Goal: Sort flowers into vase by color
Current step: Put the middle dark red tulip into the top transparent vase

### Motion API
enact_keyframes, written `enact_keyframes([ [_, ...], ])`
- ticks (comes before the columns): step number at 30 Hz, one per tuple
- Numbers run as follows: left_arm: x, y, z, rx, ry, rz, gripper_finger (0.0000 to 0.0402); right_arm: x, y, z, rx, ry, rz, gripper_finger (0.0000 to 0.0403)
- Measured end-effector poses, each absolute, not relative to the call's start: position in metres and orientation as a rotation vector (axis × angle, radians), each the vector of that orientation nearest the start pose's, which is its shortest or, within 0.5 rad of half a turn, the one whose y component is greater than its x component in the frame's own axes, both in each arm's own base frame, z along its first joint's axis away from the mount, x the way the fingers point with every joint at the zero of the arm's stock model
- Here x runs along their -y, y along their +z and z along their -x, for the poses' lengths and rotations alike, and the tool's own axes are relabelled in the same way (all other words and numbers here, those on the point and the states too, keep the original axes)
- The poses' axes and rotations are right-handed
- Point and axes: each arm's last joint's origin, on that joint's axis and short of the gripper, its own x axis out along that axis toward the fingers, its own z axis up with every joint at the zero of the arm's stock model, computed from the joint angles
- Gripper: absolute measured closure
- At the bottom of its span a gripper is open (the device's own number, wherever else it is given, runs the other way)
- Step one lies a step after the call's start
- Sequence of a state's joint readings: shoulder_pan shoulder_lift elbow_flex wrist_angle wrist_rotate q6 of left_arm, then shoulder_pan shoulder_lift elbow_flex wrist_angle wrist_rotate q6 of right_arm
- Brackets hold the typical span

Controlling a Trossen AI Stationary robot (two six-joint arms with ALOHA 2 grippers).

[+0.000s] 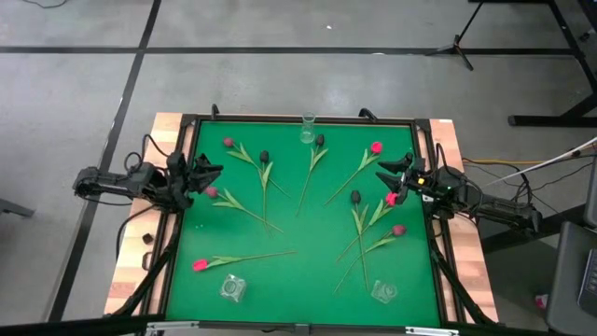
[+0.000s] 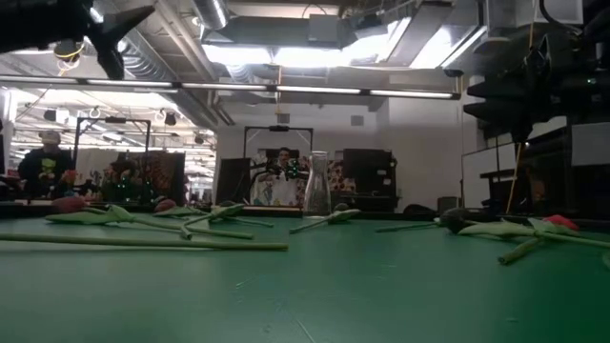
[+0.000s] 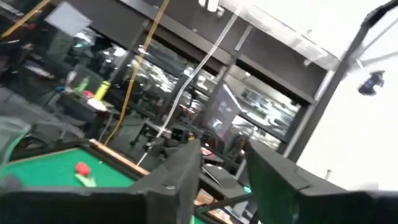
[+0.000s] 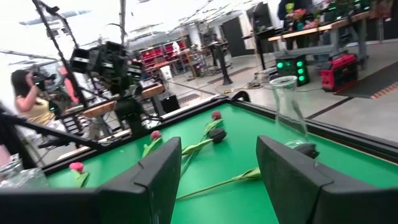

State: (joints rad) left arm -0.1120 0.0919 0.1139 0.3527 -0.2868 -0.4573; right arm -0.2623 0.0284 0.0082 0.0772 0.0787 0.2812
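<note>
- Flowers [image 1: 312, 159] lie scattered flat across the green worktop [image 1: 280, 280], none in a vase yet.
- Left gripper [image 1: 207, 177] and right gripper [image 1: 392, 177] hover at opposite edges, jaws parted, empty.
- Risk: crossed stems near the right side could drag a neighbouring flower along; thin stems may slip from the grip.

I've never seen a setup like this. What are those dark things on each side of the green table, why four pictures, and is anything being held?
They are two robot arms. The left gripper and right gripper both hang open and empty at the sides of the green table. One picture looks straight down, one looks level across the tabletop, and two come from cameras on the arms' wrists. Artificial tulips lie scattered flat, with pink-red, purple and near-black heads. Three clear glass vases stand there: one at the far edge and two near the front.
</note>
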Motion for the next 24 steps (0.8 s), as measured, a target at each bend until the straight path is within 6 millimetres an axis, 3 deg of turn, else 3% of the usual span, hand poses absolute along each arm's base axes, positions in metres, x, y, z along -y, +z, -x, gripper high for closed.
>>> enact_keyframes([
  [7,0.005,0.252,-0.105,0.315,0.080,0.421,0.0244,0.028,0.172,-0.095,0.108,-0.339,-0.249,0.0194],
  [15,0.010,0.273,-0.144,0.127,0.086,0.303,0.0214,0.028,0.182,-0.093,0.211,-0.327,-0.215,0.0194],
  [19,0.011,0.277,-0.162,-0.112,0.165,0.258,0.0214,0.028,0.182,-0.093,0.210,-0.327,-0.212,0.0194],
  [24,0.011,0.267,-0.177,-0.464,0.289,0.203,0.0215,0.028,0.181,-0.094,0.198,-0.329,-0.213,0.0194],
])
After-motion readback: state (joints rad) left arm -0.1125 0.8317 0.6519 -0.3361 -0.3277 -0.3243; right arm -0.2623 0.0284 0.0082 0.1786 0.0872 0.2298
